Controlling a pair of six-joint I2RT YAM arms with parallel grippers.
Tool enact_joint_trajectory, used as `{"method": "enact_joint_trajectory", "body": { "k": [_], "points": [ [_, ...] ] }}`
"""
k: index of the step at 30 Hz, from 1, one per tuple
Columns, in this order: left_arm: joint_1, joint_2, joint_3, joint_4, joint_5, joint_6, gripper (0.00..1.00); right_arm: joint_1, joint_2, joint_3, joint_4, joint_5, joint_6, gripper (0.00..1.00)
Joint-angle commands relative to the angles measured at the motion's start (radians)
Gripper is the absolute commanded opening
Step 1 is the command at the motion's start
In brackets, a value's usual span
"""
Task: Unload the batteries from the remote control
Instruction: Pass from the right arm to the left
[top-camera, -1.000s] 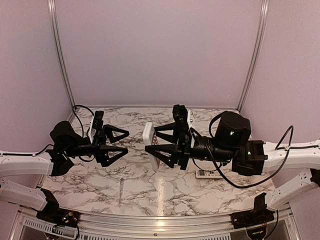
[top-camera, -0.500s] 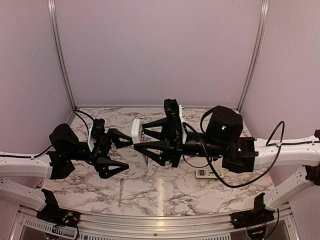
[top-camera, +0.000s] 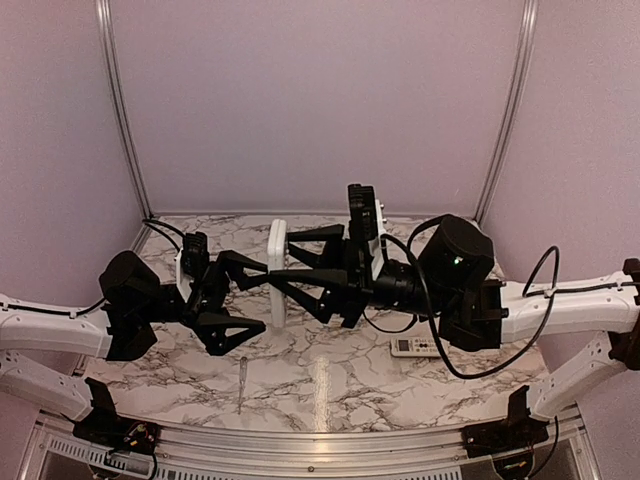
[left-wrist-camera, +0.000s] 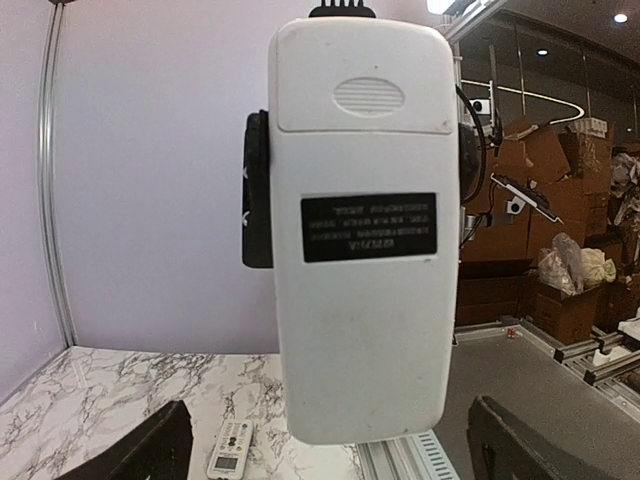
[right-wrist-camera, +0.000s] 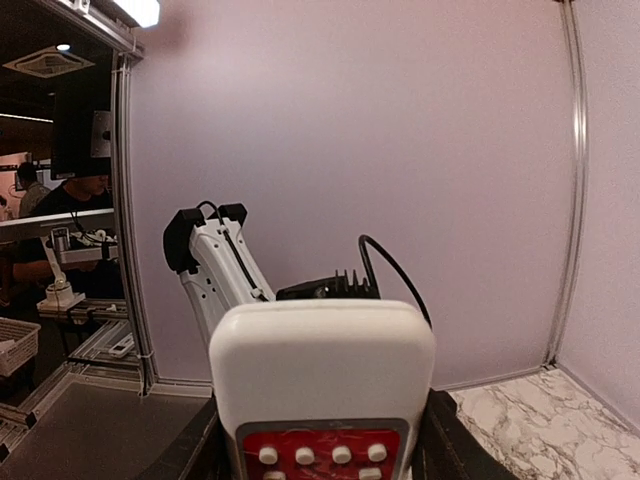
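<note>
My right gripper (top-camera: 281, 262) is shut on the white remote control (top-camera: 277, 272) and holds it upright above the table. In the left wrist view the remote control (left-wrist-camera: 362, 230) shows its back, with a black label and the battery cover closed at the top. The right gripper's black pads (left-wrist-camera: 256, 190) clamp its sides. My left gripper (top-camera: 262, 297) is open, its fingers (left-wrist-camera: 150, 450) spread wide and apart from the remote. The right wrist view shows the remote (right-wrist-camera: 322, 380) from the front with its red button panel, inside the right gripper (right-wrist-camera: 322, 445). The batteries are hidden.
A second, smaller remote (top-camera: 418, 347) lies on the marble table (top-camera: 330, 385) under the right arm; it also shows in the left wrist view (left-wrist-camera: 232, 450). A thin stick-like object (top-camera: 241, 380) lies near the front edge. Purple walls enclose the table.
The right arm has carried the remote left and a little farther back, closer to the left gripper. The left gripper has edged right and stayed open.
</note>
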Motion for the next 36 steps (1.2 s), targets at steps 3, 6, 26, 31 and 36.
{"method": "enact_joint_trajectory", "body": {
  "k": [3, 6, 26, 31, 36],
  "points": [
    [-0.01, 0.058, 0.033, 0.173, -0.045, -0.086, 0.98, -0.006, 0.024, -0.057, 0.226, 0.036, 0.051, 0.36],
    [-0.013, 0.09, 0.05, 0.196, -0.05, -0.107, 0.97, -0.006, 0.039, -0.079, 0.293, 0.045, 0.063, 0.36],
    [-0.036, 0.142, 0.085, 0.164, -0.08, -0.095, 0.42, -0.004, 0.067, -0.142, 0.396, 0.117, 0.069, 0.39],
    [-0.036, 0.119, 0.074, 0.073, -0.101, -0.046, 0.35, -0.006, 0.004, -0.172, 0.268, 0.233, 0.077, 0.77],
    [-0.035, 0.078, 0.066, -0.1, -0.183, 0.076, 0.34, -0.006, -0.129, -0.178, -0.042, 0.376, 0.125, 0.99]
  ]
}}
